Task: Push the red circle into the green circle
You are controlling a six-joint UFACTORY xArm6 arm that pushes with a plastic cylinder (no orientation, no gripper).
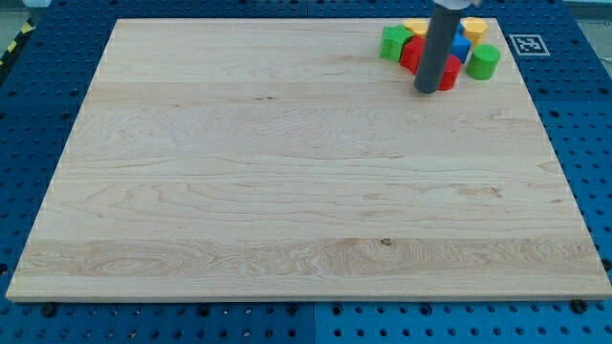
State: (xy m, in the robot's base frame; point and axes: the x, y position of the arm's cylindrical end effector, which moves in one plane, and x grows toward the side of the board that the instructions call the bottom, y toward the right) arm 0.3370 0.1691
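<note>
The blocks sit in a tight cluster at the top right of the wooden board (287, 191). The green circle (484, 62) is at the cluster's right end. A red block (450, 74), probably the red circle, lies just left of it and is partly hidden by the rod. Another red block (411, 53) lies further left. My tip (427, 90) rests on the board at the cluster's lower edge, touching or nearly touching the hidden red block's left side.
A green block (393, 43) is at the cluster's left end, with a yellow block (415, 26) above it. A blue block (462, 48) and a yellow block (473, 29) lie behind the rod. A marker tag (525, 44) sits off the board's top right corner.
</note>
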